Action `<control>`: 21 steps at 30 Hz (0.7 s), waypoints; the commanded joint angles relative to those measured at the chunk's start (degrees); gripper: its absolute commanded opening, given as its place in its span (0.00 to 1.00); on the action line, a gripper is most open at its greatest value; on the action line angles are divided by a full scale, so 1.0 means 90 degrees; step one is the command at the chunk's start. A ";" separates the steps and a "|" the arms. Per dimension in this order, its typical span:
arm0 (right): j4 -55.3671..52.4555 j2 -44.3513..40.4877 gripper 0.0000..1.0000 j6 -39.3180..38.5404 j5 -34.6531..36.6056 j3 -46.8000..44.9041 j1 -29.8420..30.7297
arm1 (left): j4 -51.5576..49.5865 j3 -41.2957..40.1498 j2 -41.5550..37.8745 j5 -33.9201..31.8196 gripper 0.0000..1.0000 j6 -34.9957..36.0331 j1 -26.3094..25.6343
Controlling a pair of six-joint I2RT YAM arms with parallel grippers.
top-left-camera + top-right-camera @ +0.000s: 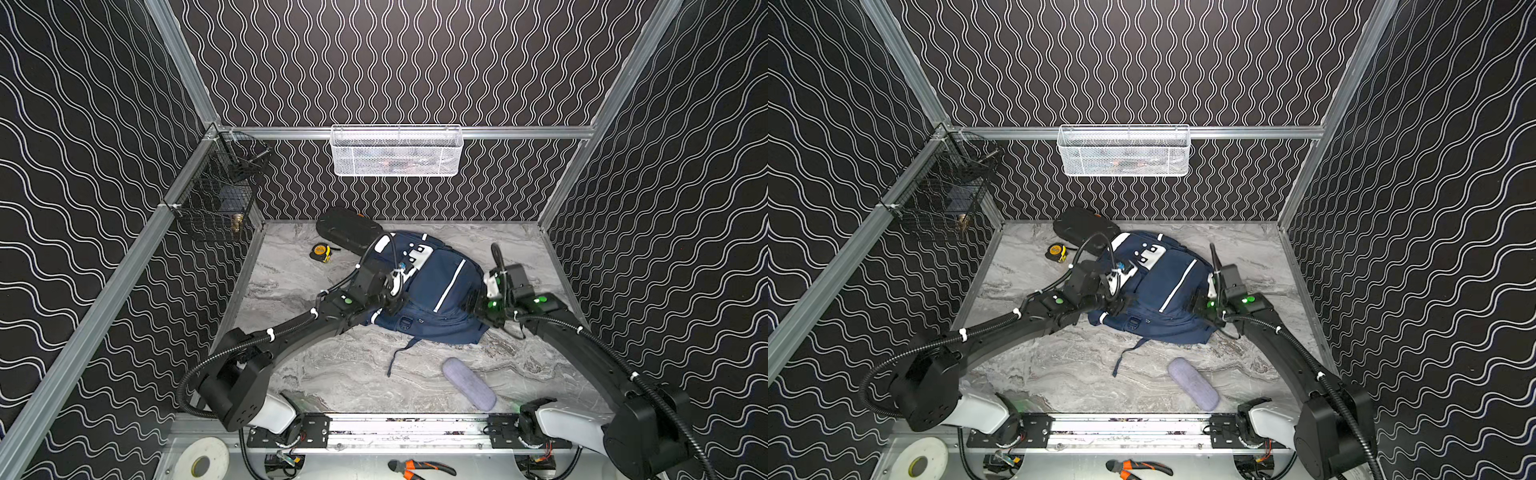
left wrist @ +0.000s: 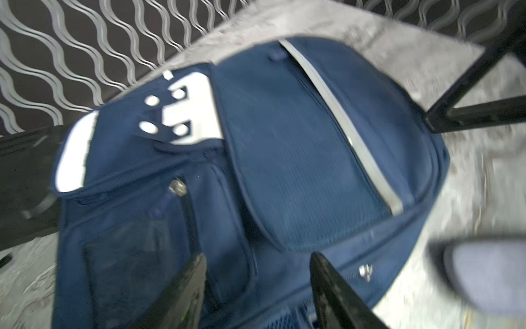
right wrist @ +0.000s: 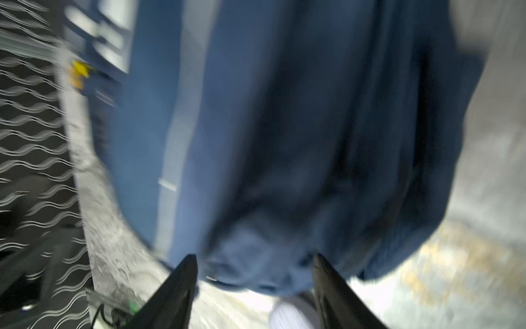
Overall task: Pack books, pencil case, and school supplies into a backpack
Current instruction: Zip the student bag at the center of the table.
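1. Claws: my left claw [image 2: 257, 256] has its jaws apart and empty, just above the backpack [image 1: 432, 286]. My right claw [image 3: 254, 256] is also apart and empty, at the pack's side edge. That wrist view is blurred.
2. Location: the backpack lies flat on the counter [image 1: 332, 374], between my two claws. The pencil case [image 1: 468, 383] lies behind both claws, toward my bases and nearer the right one, well apart from the pack. Books and other supplies are not in view.
3. Risks: I cannot see an open compartment. A closing claw may pinch loose fabric rather than a zip pull [image 2: 178, 186], and the limp pack may slide or bunch. The trailing strap [image 1: 399, 357] behind my claws could snag.
4. Orientation: the pack's long axis runs from its white-patch end, beyond my left claw, to its wide end nearer my bases. The case's long axis lies diagonally, with one rounded end toward the pack.
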 commanded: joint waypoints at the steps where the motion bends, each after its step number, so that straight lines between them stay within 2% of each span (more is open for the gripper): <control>1: 0.0752 0.0227 0.65 0.0924 -0.0531 -0.0249 -0.0010 | 0.0451 -0.0341 -0.0042 0.0859 0.59 0.1523 0.0020; 6: 0.1413 0.0743 0.64 0.1400 -0.1024 -0.0230 -0.0017 | 0.1045 -0.0636 0.0145 0.0942 0.57 0.1958 0.0015; 8: 0.1508 0.0878 0.60 0.1485 -0.1003 -0.0192 -0.0044 | 0.1061 -0.0615 0.0292 0.1037 0.56 0.2145 0.0005; 13: 0.1467 0.0989 0.20 0.1429 -0.1033 -0.0074 -0.0164 | 0.1594 -0.0882 0.0356 0.0872 0.56 0.2520 -0.0031; 16: 0.1070 0.0870 0.00 0.1158 -0.0925 0.0131 -0.0273 | 0.1746 -0.1064 0.0265 0.0557 0.57 0.2906 -0.0037; 21: 0.0315 0.0793 0.00 0.0498 -0.1140 0.0518 -0.0739 | 0.1685 -0.1102 0.0137 0.0296 0.58 0.3513 -0.0039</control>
